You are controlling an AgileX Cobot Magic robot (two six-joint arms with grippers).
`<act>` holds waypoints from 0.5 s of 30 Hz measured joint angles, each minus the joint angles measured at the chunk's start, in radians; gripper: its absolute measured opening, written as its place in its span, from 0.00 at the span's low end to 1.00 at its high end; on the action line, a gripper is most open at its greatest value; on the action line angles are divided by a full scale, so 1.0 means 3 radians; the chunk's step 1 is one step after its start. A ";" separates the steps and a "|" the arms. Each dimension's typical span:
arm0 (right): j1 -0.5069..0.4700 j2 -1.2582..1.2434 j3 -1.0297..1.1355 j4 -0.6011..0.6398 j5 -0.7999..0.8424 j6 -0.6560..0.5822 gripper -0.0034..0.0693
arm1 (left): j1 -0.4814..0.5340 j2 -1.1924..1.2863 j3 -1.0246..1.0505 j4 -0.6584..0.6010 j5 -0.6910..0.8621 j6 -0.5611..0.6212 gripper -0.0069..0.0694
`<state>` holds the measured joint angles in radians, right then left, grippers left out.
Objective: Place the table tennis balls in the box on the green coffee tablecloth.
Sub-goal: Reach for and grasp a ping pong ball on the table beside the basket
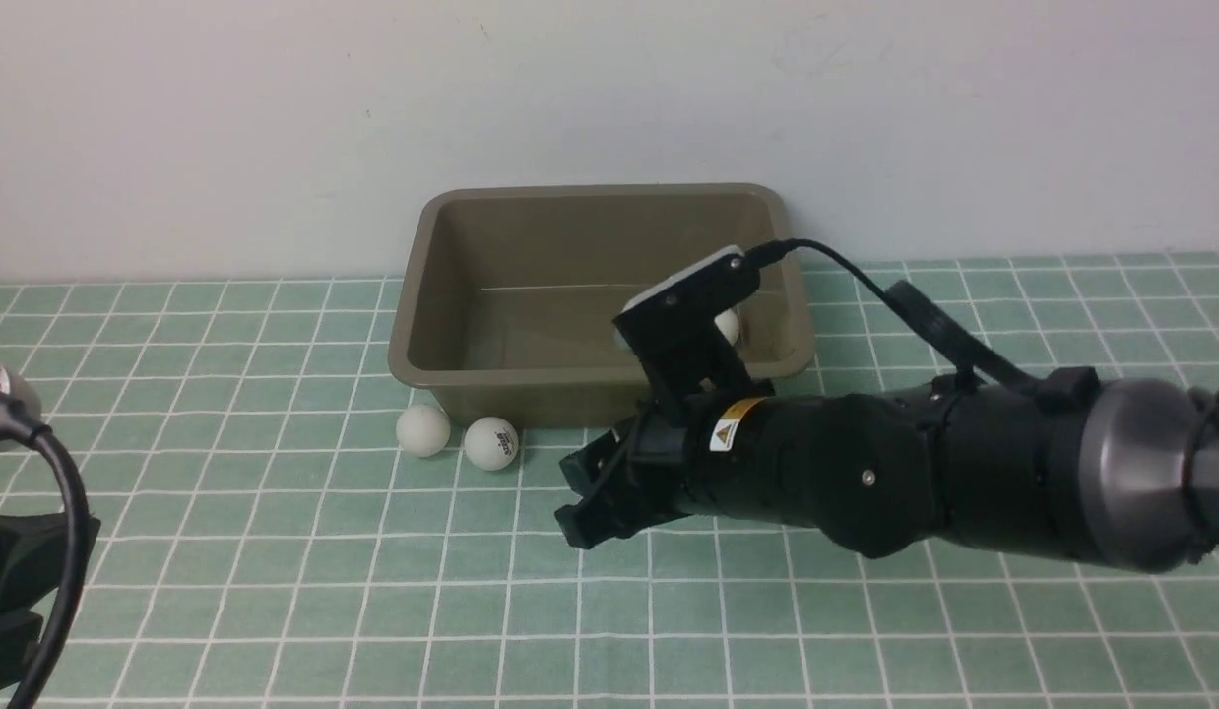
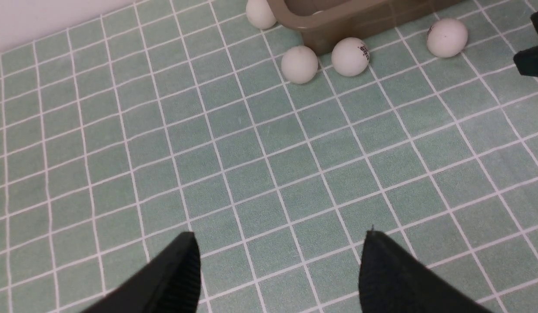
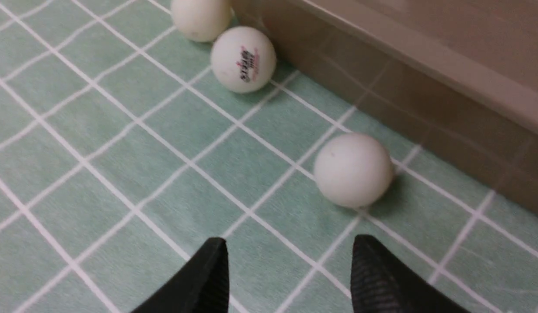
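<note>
Front view hides a good deal. The right arm (image 1: 915,483) lies across the near side of the box (image 1: 531,399). Its wrist camera (image 1: 693,315) covers most of one ball (image 1: 730,327) inside the box by the right end wall, so only a white sliver shows. The arm also blocks a plain ball (image 3: 353,169), which the right wrist view shows whole. It lies on the cloth close to the box's near wall; whether it touches the wall I cannot tell. The left arm (image 1: 19,561) is cut off at the frame edge, with only dark housing and a cable (image 1: 63,483) showing.

There are five table tennis balls: one in the box and four outside it on the green coffee tablecloth (image 1: 275,551). Two of them sit side by side at the box's near left corner, a blank ball (image 1: 422,430) and a logo ball (image 1: 491,442). A fourth ball (image 2: 260,13), clipped by the edge of the left wrist view, lies round that corner beside the box's left end wall.

There is one box and two grippers. The right gripper (image 3: 291,240) has its jaws spread and holds nothing, with the plain ball between its fingertips and the box. The left gripper (image 2: 280,234) is likewise spread and empty, over bare cloth well apart from the box.
</note>
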<state>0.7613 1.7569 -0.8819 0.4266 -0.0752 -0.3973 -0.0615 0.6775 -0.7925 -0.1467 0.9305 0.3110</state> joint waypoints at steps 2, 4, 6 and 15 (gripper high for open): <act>0.0000 -0.0004 0.0248 -0.0025 -0.0402 0.0000 0.54 | 0.0000 0.0000 0.0000 0.0000 0.0000 0.0000 0.67; 0.0000 -0.0004 0.0388 -0.0090 -0.0678 0.0000 0.54 | 0.0000 0.0000 0.0000 0.0000 -0.0003 0.0000 0.67; 0.0000 -0.0004 0.0449 -0.0169 -0.0847 0.0013 0.54 | 0.0000 0.0000 0.0000 0.0000 -0.0014 0.0000 0.67; 0.0000 0.0071 0.0467 -0.0563 -0.1165 0.0320 0.54 | 0.0000 0.0000 0.0000 0.0003 -0.0014 0.0000 0.67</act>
<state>0.7613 1.7782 -0.7420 0.2576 -0.4248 -0.3012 -0.0615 0.6775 -0.7925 -0.1457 0.9263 0.3110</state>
